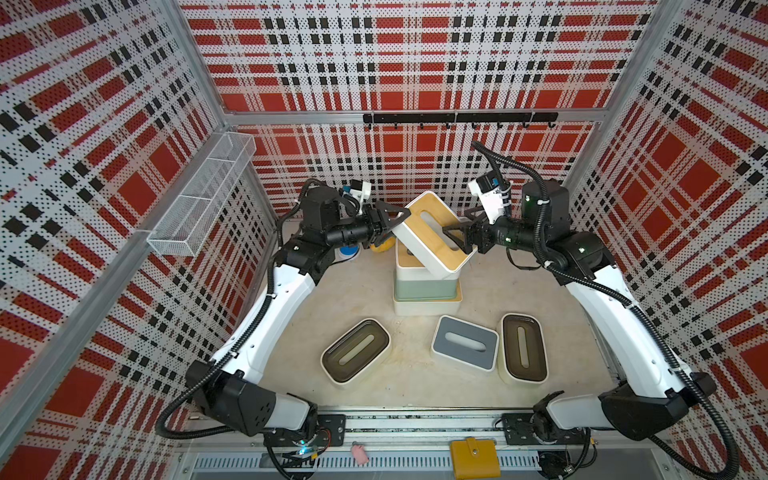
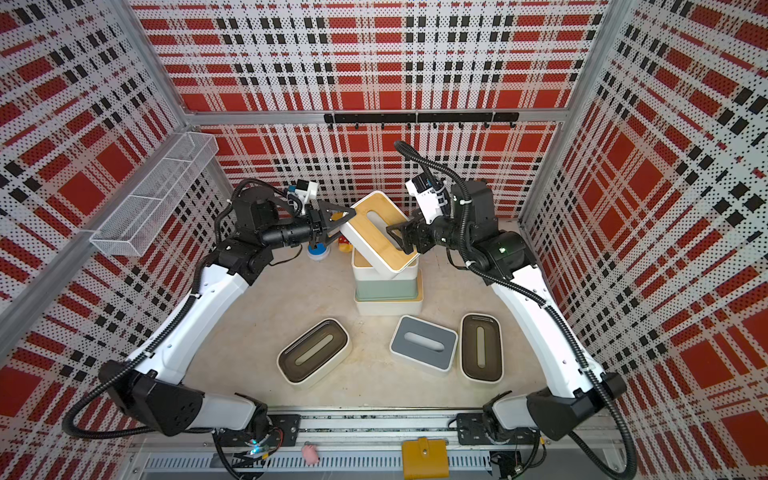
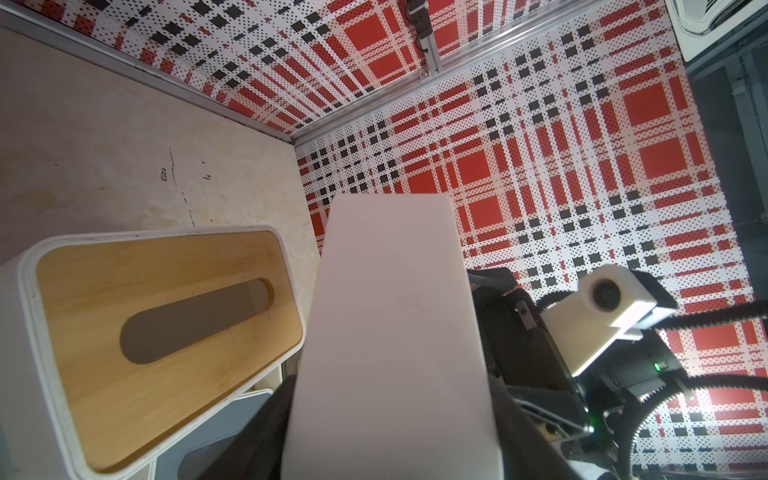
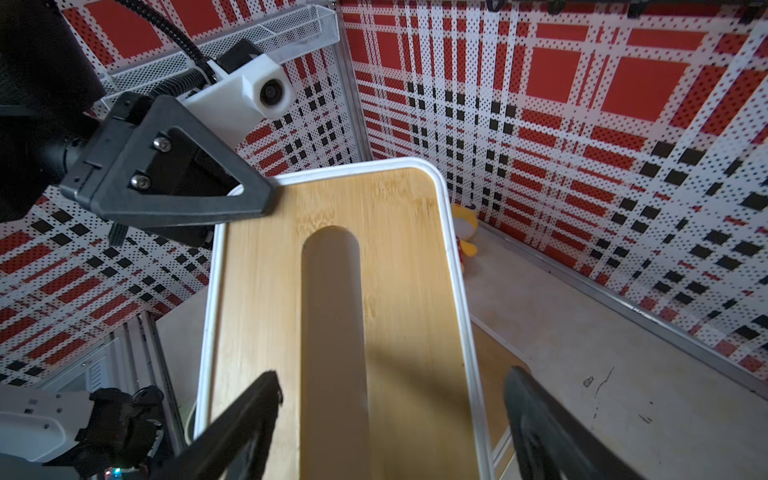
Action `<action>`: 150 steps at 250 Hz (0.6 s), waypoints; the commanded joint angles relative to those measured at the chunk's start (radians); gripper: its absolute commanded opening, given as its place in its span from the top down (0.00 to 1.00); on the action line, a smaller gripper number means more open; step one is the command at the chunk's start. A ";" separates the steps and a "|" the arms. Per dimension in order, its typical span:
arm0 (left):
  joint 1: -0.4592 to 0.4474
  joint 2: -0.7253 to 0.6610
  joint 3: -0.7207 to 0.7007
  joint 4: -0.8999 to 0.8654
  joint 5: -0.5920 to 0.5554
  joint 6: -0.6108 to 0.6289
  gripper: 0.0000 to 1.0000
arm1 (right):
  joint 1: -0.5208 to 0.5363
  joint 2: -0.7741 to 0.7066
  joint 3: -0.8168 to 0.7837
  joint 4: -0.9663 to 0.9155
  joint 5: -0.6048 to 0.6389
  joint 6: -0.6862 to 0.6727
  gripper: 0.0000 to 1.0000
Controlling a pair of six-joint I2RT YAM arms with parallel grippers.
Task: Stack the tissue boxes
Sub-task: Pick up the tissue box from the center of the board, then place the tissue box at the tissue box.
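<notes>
Clamping tilted bamboo-lidded white box (image 1: 424, 232): left hand (image 1: 399, 224) | right hand (image 1: 457, 240): apart

Both top views give you bright, even overhead light; shadows on the beige table (image 1: 415, 386) are soft. Expect wide-angle bowing of the red plaid walls (image 1: 104, 145) toward the edges. In the left wrist view the tilted white tissue box with a bamboo lid (image 3: 390, 332) is blurred close to the lens. In the right wrist view a shadow crosses its lid, and the right hand (image 4: 390, 376) is out of focus.
</notes>
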 commanded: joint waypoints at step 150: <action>-0.002 -0.203 -0.252 0.279 -0.347 -0.215 0.74 | -0.231 -0.064 -0.048 0.094 0.036 0.373 0.00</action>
